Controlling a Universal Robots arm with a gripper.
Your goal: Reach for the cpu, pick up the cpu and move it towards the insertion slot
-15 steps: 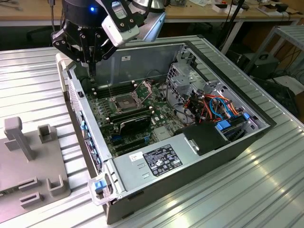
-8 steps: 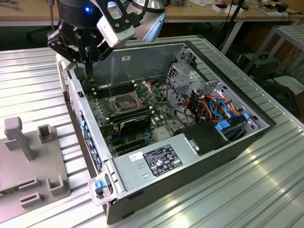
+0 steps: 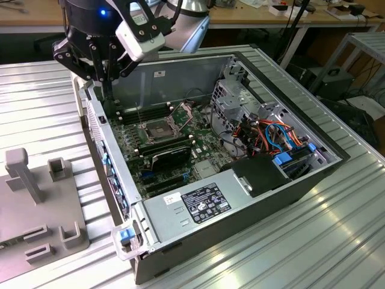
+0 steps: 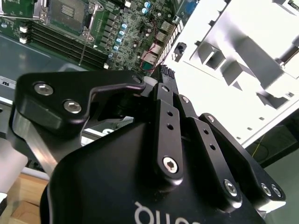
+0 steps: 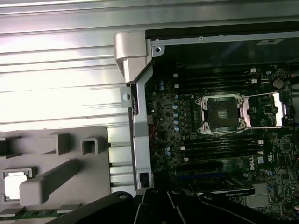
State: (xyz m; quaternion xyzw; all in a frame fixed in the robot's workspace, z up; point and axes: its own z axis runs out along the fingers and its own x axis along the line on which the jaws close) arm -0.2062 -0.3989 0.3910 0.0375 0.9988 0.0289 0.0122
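The cpu (image 5: 13, 185) is a small pale square chip lying flat in a recess of the grey fixture (image 5: 56, 168), outside the computer case. The insertion slot (image 3: 157, 129) is a silver-framed socket with a dark centre on the green motherboard, also seen in both wrist views (image 5: 223, 114) (image 4: 70, 14). Its hinged metal frame (image 5: 266, 109) is swung open beside it. My black gripper (image 3: 103, 78) hangs above the case's side wall, between the fixture (image 3: 36, 217) and the socket. In the second wrist view the gripper (image 4: 161, 77) is seen from behind and I make out nothing held.
The open case (image 3: 138, 241) lies on a ribbed aluminium table (image 3: 301, 241). Inside are a black expansion card (image 3: 171, 155), a power supply (image 3: 198, 201), a drive cage (image 3: 237, 96) and coloured cables (image 3: 271, 135). The fixture carries upright grey posts (image 3: 21, 171).
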